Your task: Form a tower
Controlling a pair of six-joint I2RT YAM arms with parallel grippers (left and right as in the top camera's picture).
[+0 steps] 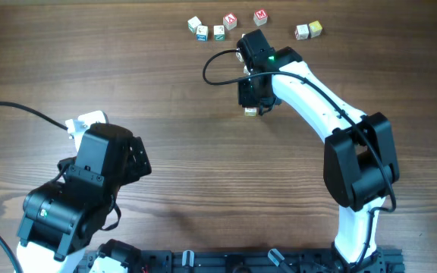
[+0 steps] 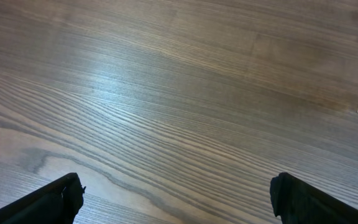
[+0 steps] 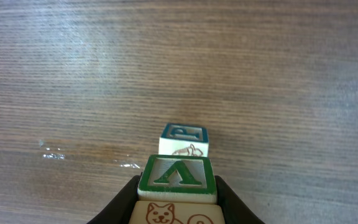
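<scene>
While my right claw (image 3: 179,190) is closed down on a green-letter cube (image 3: 179,173), fingers on both of its sides, a cat drawing shows on that cube's near face. Just beyond it: the tower (image 3: 184,140). Only one cube of it is visible, with a blue letter on top and a rabbit drawing on the side. Can't tell if the held cube touches it or if more cubes sit underneath. From overhead the claw covers nearly all of it; only a cream corner pokes out.

Left claw (image 2: 176,194) is spread wide with nothing between the fingers, only bare wood below. Three cubes sit at the right edge of its view.

Loose cubes (image 1: 218,32) lie well past the tower, along the far edge: a cluster of four, a red-topped single (image 1: 260,15), then a pair (image 1: 308,29). None is between my claw and the tower.

A black cable (image 1: 212,70) loops off the right wrist on its left side.

Right arm reaches from the near-right base diagonally to far centre, wrist pointing down. Left arm is folded and held up at the near-left corner.

Bench (image 1: 203,167) is dark wood grain, with glare and a few shiny smears left of the tower.
</scene>
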